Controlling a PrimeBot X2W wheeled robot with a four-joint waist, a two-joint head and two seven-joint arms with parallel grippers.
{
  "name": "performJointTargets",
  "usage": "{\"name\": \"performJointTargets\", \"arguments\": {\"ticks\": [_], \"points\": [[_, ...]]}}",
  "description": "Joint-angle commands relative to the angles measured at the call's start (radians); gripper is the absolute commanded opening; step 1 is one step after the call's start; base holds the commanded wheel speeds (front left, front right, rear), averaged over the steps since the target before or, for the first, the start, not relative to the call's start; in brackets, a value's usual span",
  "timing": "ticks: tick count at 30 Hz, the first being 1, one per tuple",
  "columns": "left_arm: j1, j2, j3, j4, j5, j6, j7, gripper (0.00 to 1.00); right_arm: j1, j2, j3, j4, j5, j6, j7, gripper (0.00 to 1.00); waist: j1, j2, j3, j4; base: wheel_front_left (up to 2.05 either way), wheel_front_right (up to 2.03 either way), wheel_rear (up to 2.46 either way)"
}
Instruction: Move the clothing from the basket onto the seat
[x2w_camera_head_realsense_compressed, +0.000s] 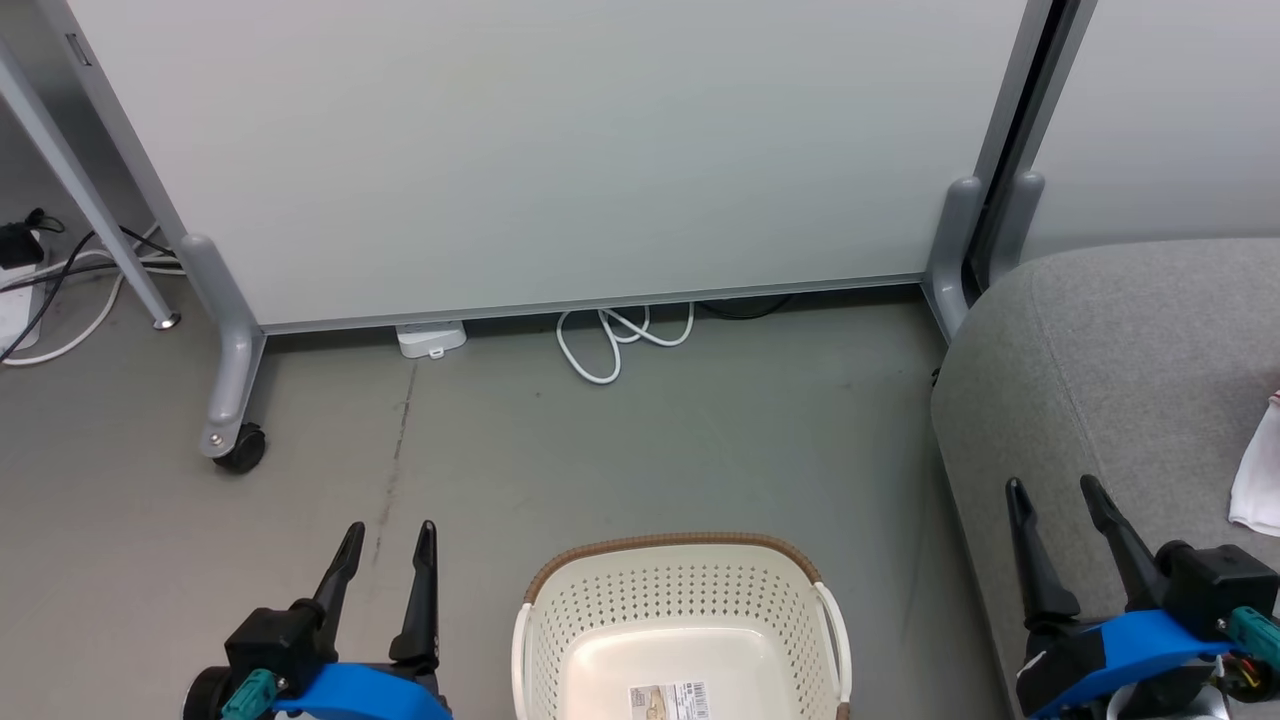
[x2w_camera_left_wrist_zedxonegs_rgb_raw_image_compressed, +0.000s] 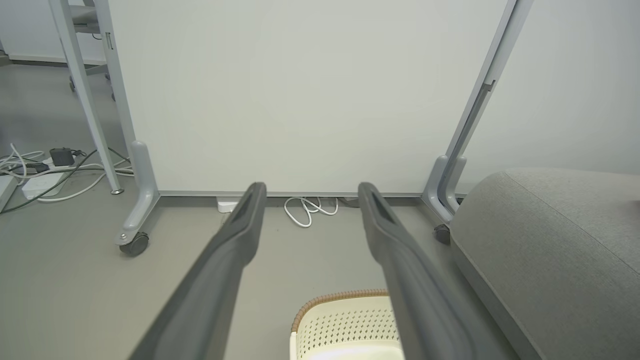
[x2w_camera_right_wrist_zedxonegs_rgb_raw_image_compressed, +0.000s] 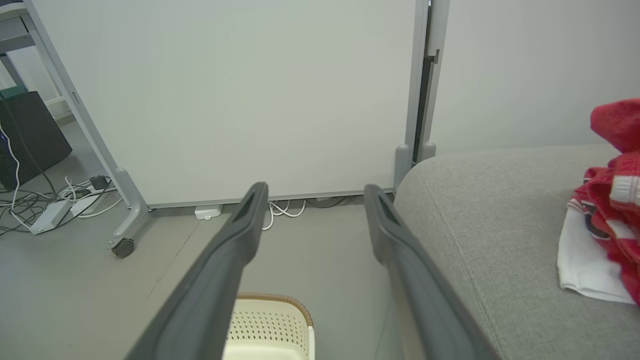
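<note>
The cream basket (x2w_camera_head_realsense_compressed: 680, 600) with its brown rim stands on the floor at the bottom centre, holding no fabric; a barcode sticker (x2w_camera_head_realsense_compressed: 672, 700) shows on its bottom. Its far rim appears as the basket (x2w_camera_left_wrist_zedxonegs_rgb_raw_image_compressed: 345, 320) and the basket (x2w_camera_right_wrist_zedxonegs_rgb_raw_image_compressed: 272, 320) in the wrist views. The grey seat (x2w_camera_head_realsense_compressed: 1120, 380) fills the right side. Red and white clothing (x2w_camera_right_wrist_zedxonegs_rgb_raw_image_compressed: 607, 210) lies on the seat (x2w_camera_right_wrist_zedxonegs_rgb_raw_image_compressed: 490, 210); a white edge of the clothing (x2w_camera_head_realsense_compressed: 1258, 475) peeks in at the right border. My left gripper (x2w_camera_head_realsense_compressed: 390, 540) is open left of the basket. My right gripper (x2w_camera_head_realsense_compressed: 1055, 495) is open over the seat's front edge.
A wheeled white partition (x2w_camera_head_realsense_compressed: 560, 150) stands behind, its caster (x2w_camera_head_realsense_compressed: 240, 448) at the left and its leg (x2w_camera_head_realsense_compressed: 955, 250) beside the seat. White cables (x2w_camera_head_realsense_compressed: 620, 340) and a small white box (x2w_camera_head_realsense_compressed: 432, 338) lie under it. More cables and a power strip (x2w_camera_right_wrist_zedxonegs_rgb_raw_image_compressed: 47, 215) lie at far left.
</note>
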Motion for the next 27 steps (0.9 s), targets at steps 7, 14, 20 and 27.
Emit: {"name": "performJointTargets", "arguments": {"ticks": [7,14,20,27], "points": [[0.011,-0.009,0.017,0.007,0.01,-0.002,-0.003,1.0,0.023,0.013,-0.004,-0.014,-0.011,0.0,0.004,1.0,0.0001,-0.0001,0.003,-0.011,0.0,0.0,0.0],[0.006,-0.012,0.015,0.008,0.011,-0.002,-0.003,1.0,0.019,0.015,0.0,-0.006,-0.002,0.0,0.0,1.0,0.0001,-0.0001,0.005,-0.015,0.0,0.0,0.0],[0.007,-0.012,0.01,0.012,0.006,-0.002,-0.003,1.0,0.02,0.015,0.008,0.005,0.014,0.0,-0.006,1.0,0.0001,-0.0001,0.004,-0.014,0.0,0.0,0.0],[0.019,-0.013,0.002,0.038,0.003,0.0,0.004,0.0,0.012,0.016,0.011,0.039,0.021,0.0,-0.002,0.0,0.0002,-0.0001,0.002,-0.014,0.0,0.0,0.0]]}}
